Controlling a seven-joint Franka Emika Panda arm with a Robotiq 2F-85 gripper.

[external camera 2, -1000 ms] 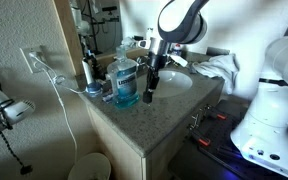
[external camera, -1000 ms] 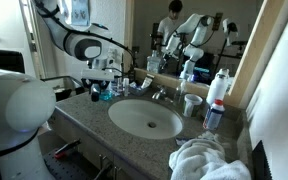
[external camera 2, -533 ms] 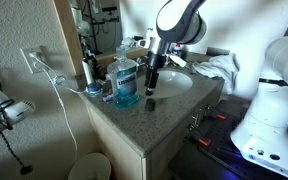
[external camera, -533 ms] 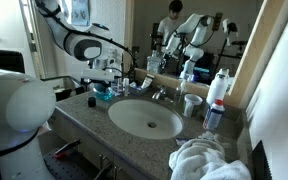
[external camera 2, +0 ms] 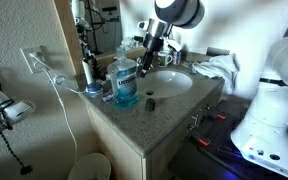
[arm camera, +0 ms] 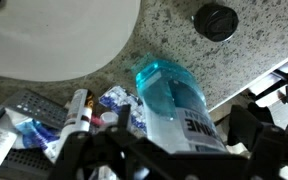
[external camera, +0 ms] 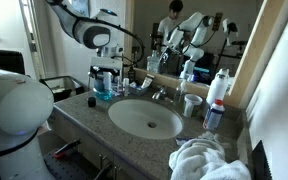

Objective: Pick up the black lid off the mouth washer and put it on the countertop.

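Observation:
The black lid (arm camera: 216, 21) lies flat on the speckled countertop (arm camera: 169, 40) near its front edge, apart from everything else. It shows in both exterior views (external camera 2: 150, 100) (external camera: 92, 101). The mouth washer (external camera 2: 126, 82), a clear bottle with light-blue liquid (external camera: 102, 88), stands uncapped beside the lid. In the wrist view the bottle (arm camera: 174, 100) fills the middle. My gripper (external camera 2: 144, 64) hangs open beside the bottle's upper part, holding nothing. Its dark fingers (arm camera: 252, 130) frame the bottle.
An oval white sink (external camera: 144, 118) with a faucet (external camera: 159, 92) is set in the counter. A crumpled white towel (external camera: 204, 160) lies at one end. White bottles (external camera: 218, 88) and a cup (external camera: 192, 103) stand by the mirror. Toiletries (arm camera: 44, 115) crowd behind the bottle.
The gripper opened and let go of the lid, which now rests on the countertop. The arm then rose up beside the bottle.

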